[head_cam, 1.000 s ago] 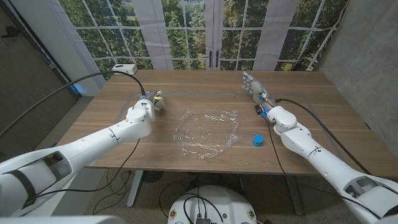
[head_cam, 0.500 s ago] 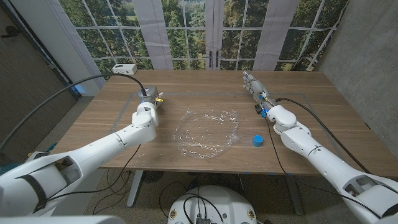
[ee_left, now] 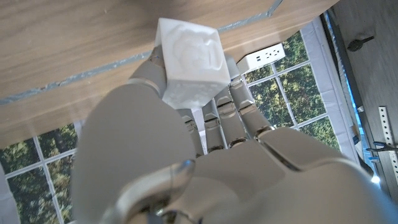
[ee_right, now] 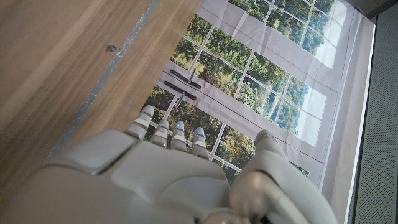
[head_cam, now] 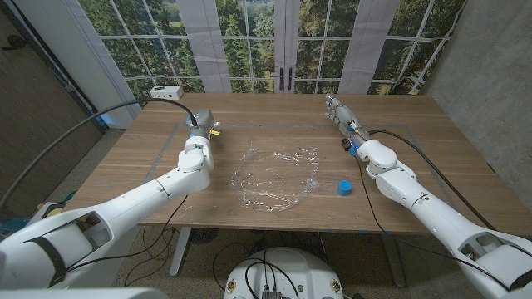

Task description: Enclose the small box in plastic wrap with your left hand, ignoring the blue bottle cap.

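Since the earlier frame, left hand [head_cam: 198, 138] has shifted slightly farther from the plastic wrap [head_cam: 277, 177], gripping the small box [ee_left: 191, 60] above the surface [head_cam: 399, 208]. Pickup done; next, carry it onto the wrap. Right hand [head_cam: 338, 110] waits, fingers extended, holding nothing.

No text, brand, number or sign can be read anywhere here. The small white box [ee_left: 189, 61] in the left hand [ee_left: 186, 155] has a raised round mark on one face, but it is too faint to read.
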You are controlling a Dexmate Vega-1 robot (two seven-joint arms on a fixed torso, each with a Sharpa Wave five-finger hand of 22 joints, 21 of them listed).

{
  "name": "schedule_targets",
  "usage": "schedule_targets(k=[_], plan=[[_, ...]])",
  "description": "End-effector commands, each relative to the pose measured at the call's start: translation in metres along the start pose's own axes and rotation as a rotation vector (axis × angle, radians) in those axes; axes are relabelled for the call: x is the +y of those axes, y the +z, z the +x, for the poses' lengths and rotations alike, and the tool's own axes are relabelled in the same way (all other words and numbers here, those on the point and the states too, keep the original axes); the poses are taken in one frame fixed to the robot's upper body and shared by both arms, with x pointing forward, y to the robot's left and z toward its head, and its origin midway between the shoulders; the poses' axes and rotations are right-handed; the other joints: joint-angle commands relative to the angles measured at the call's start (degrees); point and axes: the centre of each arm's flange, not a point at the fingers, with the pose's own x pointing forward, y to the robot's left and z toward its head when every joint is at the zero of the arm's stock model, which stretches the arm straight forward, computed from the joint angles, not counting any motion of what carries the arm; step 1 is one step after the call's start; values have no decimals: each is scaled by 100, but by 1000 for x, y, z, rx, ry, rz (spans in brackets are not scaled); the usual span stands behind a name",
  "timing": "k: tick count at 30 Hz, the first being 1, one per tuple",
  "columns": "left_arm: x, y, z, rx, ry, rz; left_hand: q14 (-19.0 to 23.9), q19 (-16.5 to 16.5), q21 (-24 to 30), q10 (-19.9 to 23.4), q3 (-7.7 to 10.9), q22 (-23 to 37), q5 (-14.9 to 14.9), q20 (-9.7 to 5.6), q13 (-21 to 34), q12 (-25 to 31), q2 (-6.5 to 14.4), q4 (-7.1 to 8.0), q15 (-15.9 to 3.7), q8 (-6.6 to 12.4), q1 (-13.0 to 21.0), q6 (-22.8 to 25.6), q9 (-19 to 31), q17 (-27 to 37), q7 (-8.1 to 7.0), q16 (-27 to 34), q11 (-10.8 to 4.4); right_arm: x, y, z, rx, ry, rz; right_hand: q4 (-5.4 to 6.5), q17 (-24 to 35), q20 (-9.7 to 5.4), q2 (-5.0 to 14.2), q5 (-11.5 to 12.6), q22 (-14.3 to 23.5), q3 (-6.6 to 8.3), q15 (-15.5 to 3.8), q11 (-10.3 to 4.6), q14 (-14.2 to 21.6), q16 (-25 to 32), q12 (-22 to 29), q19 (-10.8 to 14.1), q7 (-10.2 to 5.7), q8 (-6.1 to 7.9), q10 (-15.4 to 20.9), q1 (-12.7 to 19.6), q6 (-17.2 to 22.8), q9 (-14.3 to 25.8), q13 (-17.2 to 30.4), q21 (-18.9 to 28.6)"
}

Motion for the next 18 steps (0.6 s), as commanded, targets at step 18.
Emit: schedule_targets(k=[18], plan=[[52, 42, -31, -368, 210, -130, 998, -362, 100, 1132, 176, -97, 19, 45, 1070, 993, 610, 174, -1533, 65, 433, 363, 15, 827, 95, -147, -1200, -3, 9, -7, -17, -3, -18, -36, 34, 17, 6, -18, 6, -10, 24, 11, 18, 25, -3, -30, -15, 21, 8, -11, 16, 12, 23, -18]])
